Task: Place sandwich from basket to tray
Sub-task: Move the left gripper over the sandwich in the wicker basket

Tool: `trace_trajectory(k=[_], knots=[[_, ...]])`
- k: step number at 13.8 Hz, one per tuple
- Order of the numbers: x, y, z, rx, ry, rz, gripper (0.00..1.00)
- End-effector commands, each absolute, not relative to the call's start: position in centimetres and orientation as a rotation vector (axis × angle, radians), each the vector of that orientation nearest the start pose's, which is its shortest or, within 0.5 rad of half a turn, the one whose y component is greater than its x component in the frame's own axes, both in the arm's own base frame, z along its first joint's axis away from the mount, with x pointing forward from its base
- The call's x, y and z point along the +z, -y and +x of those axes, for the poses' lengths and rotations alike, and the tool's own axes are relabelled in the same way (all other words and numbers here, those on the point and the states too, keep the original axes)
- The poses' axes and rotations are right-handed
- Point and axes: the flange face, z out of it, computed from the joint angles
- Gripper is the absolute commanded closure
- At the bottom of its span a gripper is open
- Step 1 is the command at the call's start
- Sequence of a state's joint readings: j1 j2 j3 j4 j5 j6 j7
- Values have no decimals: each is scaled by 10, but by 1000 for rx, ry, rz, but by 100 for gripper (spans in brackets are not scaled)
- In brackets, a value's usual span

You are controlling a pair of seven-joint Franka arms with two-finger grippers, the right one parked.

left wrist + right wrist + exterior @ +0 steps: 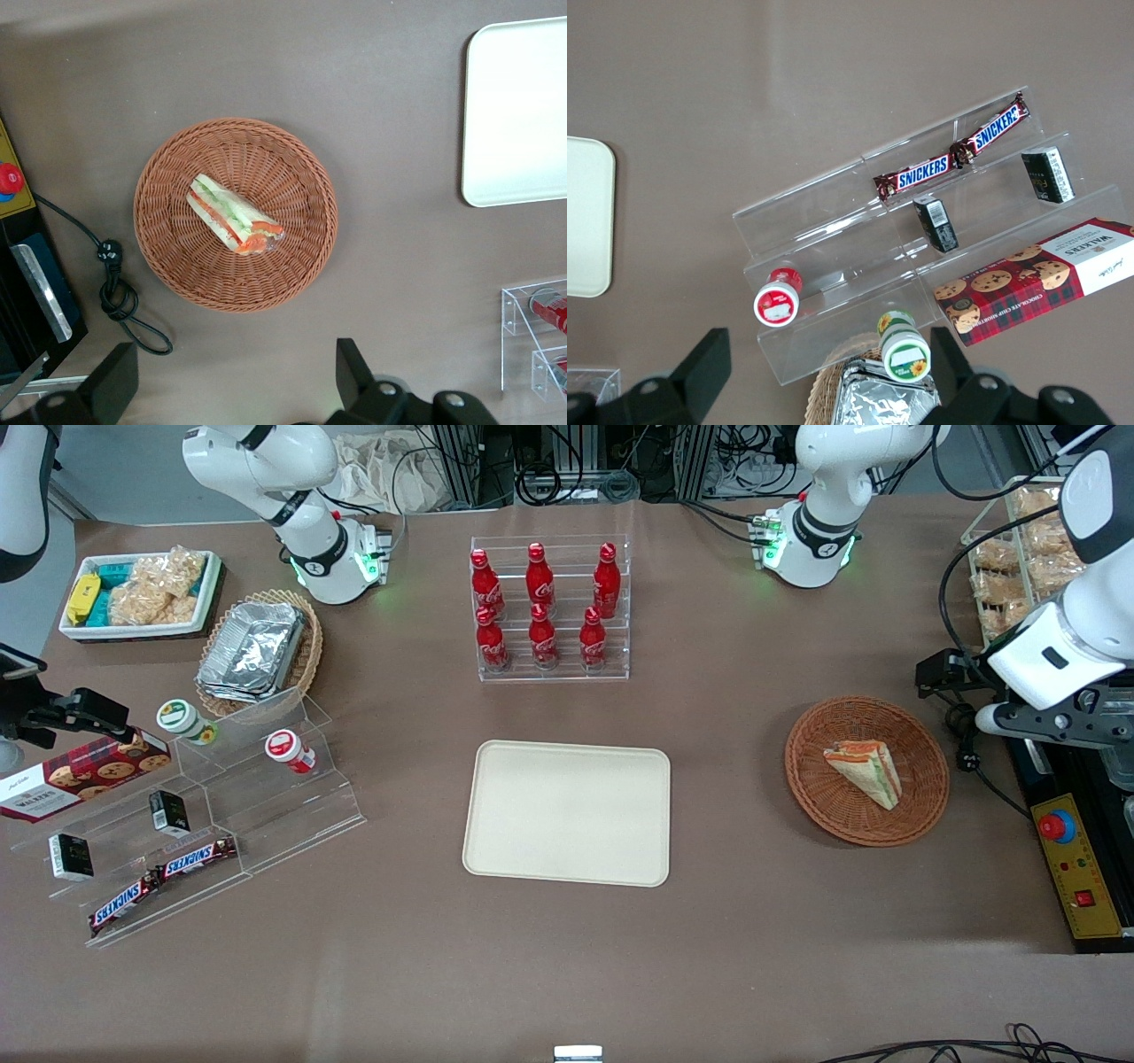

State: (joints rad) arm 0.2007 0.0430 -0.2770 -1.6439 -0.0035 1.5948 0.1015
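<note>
1. A robotics lab: two white robot arm bases are bolted to a brown-covered table, with loose cables and metal framing at its edge.
2. A control box with a red stop button sits at the working arm's end. There the gripper hangs above the table near the basket, fingers spread wide.
3. The table is staged like a shop, with cola bottles in a clear rack and Snickers bars on acrylic steps.
</note>
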Motion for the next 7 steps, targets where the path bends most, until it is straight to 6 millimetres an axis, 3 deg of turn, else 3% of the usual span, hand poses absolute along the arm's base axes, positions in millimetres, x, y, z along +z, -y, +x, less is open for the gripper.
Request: trace_trajectory(k=[1, 5, 6, 7], knots=[[568, 38, 567, 177, -267, -3143, 0], [572, 36, 574, 181, -255, -3151, 0], [563, 35, 578, 205, -202, -3156, 0], [558, 30, 576, 228, -39, -3151, 0]])
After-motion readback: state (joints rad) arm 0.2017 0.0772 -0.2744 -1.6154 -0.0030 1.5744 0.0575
